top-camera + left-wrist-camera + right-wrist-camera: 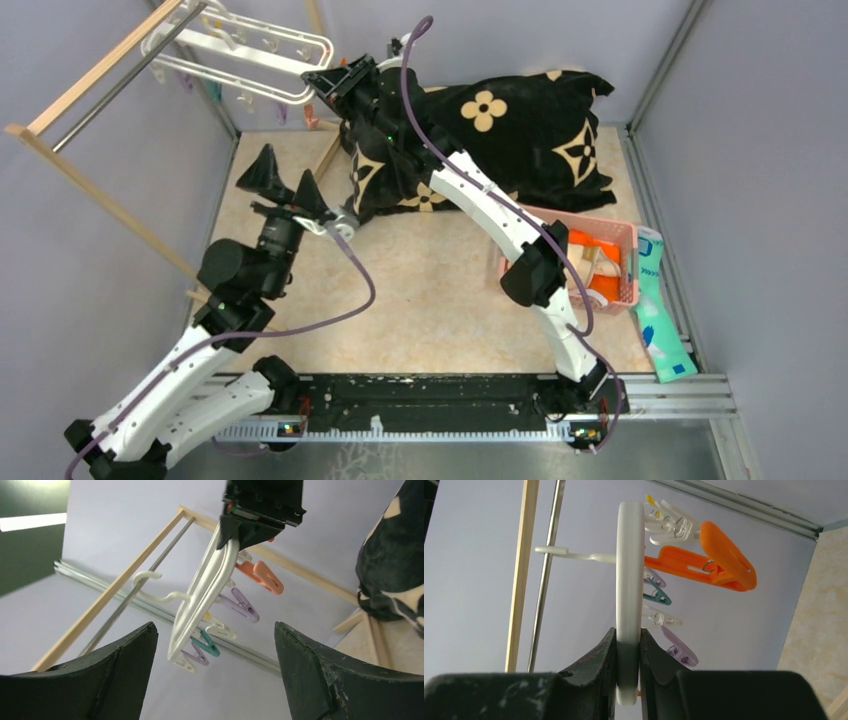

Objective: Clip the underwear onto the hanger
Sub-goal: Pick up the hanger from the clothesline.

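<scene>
Right gripper: my fingers clenched on hanger rim, hook at bar of wooden rack. Left gripper: spread wide, empty, below. Underwear: in pink basket beside my right arm. Black blanket behind.

No text, label, brand or number is legible in any view.

The black right claw, on its far-stretched white-and-black arm, is pinched tight on the edge of the white plastic rectangular drying frame. The black left claw gapes wide, tilted up toward that frame, below and apart from it, its arm bent.
</scene>
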